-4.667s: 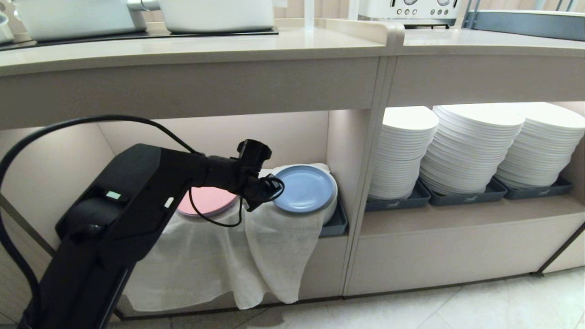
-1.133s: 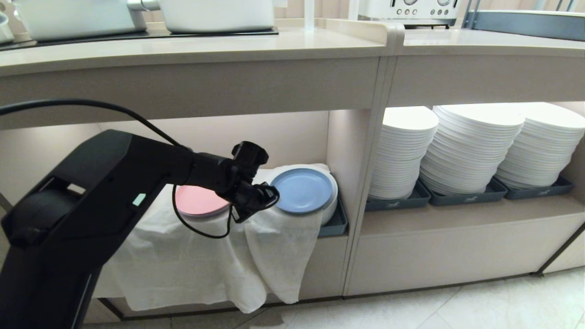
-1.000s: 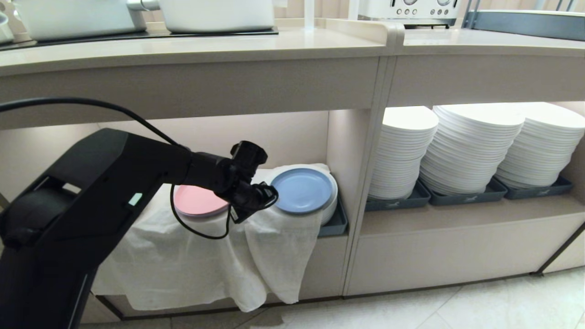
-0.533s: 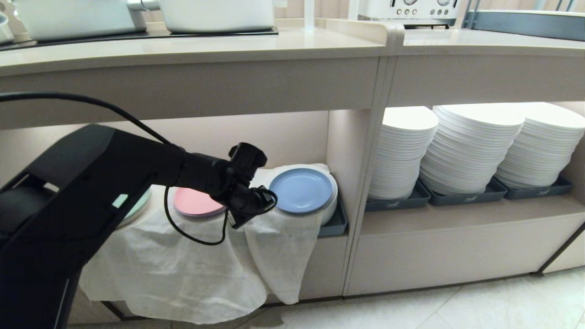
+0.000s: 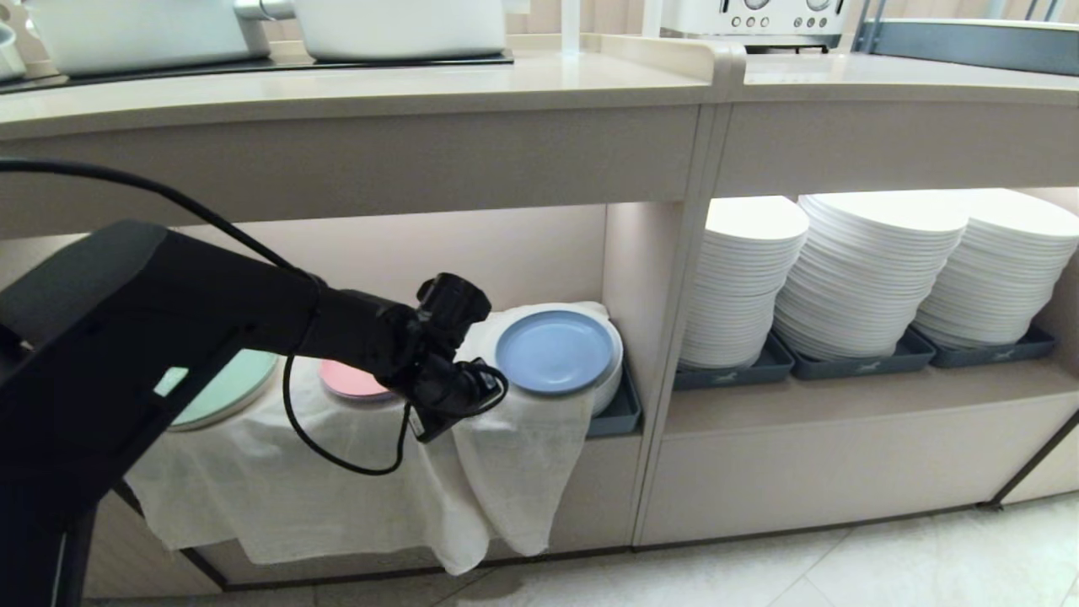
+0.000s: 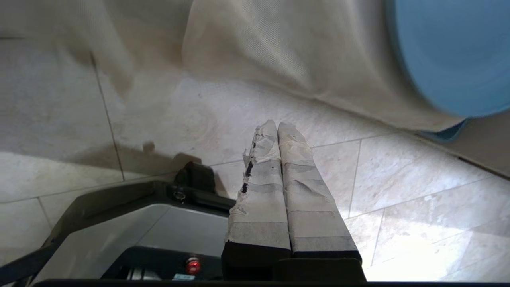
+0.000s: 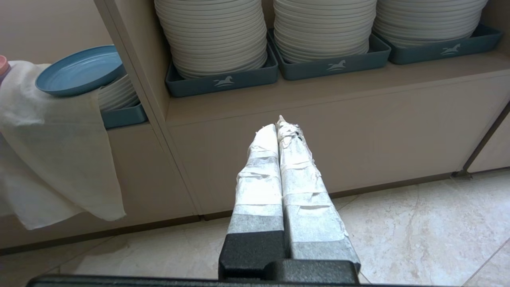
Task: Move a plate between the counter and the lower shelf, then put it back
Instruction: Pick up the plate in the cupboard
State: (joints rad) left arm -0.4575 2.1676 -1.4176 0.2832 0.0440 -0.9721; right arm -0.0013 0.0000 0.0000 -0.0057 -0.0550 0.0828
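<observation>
Plate [image 5: 553, 351]: light-blue, resting level on a cloth-draped stack of white plates [image 7: 116, 92] at the right end of the lower shelf [image 5: 539, 244]; its near rim overhangs the stack slightly, which leaves an edge free to pinch.
Cloth [image 5: 354, 472]: white, draped over the shelf contents and hanging down the shelf front towards the floor [image 5: 843, 565]; it sits between the plate and the stack beneath.
Left end effector [image 6: 278, 131]: fingers pressed together with nothing between them; it hangs in front of the shelf, just beside the plate's left rim but apart from it, over the hanging cloth.
Right end effector [image 7: 279, 129]: fingers shut and empty, parked low before the neighbouring recess of tall white plate stacks [image 5: 868, 270].
Neighbours: a pink plate [image 5: 347, 381] and a mint-green plate [image 5: 223, 396] lie further left on the same cloth.
Room to move: the divider wall [image 5: 645, 287] and a dark tray [image 5: 620, 413] close off the plate's right side; the surface [image 5: 354, 88] roofs the recess. The open way out is forwards and leftwards.
Judgement: the plate appears set down on the shelf; a fresh grasp would need the fingers parted first, and loose cloth could snag.
</observation>
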